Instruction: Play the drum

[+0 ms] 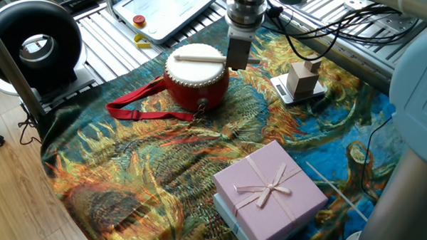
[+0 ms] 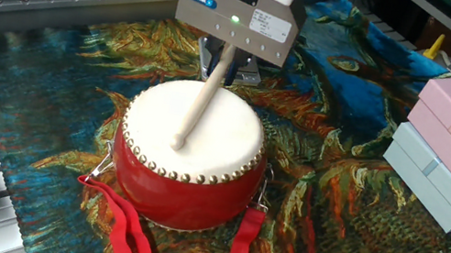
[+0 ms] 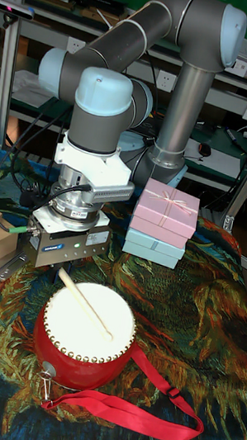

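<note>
The drum [image 1: 196, 79] stands on the cloth-covered bench [image 1: 151, 172], its skin crossed by a drumstick [image 2: 203, 96] that slants down from the gripper [image 2: 225, 52] at its far rim — the rest of the head is bare. A wooden block [image 1: 303, 79] stands near, beyond the gripper. The lilac gift box [image 1: 269, 191] sits well apart, and the red strap [image 1: 138, 108] trails over the open cloth — low, no barrier.

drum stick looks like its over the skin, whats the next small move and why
Probably a small lift of the gripper so the stick's tip is sure to be clear of the skin, ready to strike. The gripper is shut on the drumstick, which slants out over the drum, its tip past the middle of the cream head. Whether the tip already touches cannot be told, so a small lift first seems safest.
</note>
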Motion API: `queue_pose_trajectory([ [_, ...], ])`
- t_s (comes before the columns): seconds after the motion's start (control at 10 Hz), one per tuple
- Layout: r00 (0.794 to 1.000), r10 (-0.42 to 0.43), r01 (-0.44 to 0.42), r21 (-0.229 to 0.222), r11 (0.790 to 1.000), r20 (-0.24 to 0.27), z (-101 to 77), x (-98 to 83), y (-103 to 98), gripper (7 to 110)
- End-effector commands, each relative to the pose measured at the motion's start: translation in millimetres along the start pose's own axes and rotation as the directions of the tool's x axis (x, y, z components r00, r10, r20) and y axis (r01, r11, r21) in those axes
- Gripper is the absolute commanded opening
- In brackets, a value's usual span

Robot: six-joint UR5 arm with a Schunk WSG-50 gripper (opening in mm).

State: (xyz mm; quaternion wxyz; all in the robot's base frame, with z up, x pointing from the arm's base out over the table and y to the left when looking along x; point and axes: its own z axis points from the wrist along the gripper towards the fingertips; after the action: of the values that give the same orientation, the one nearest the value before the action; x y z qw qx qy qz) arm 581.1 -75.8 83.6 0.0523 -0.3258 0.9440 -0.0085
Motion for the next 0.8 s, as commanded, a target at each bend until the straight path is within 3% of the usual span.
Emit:
queue_pose_trajectory([
  [0.0, 1.0, 0.002, -0.002, -0.004, 1.0, 0.025, -1.8, -5.9, -0.8, 7],
  [0.1, 0.998, 0.017, -0.018, 0.015, 1.0, 0.053, -2.4, -12.6, -5.8, 7],
  [0.4, 0.998, 0.045, -0.045, 0.007, 0.999, 0.045, -3.1, -9.9, -3.9, 7],
  [0.7, 0.999, 0.053, -0.053, 0.004, 0.999, 0.0, -4.8, 2.6, -2.0, 7],
])
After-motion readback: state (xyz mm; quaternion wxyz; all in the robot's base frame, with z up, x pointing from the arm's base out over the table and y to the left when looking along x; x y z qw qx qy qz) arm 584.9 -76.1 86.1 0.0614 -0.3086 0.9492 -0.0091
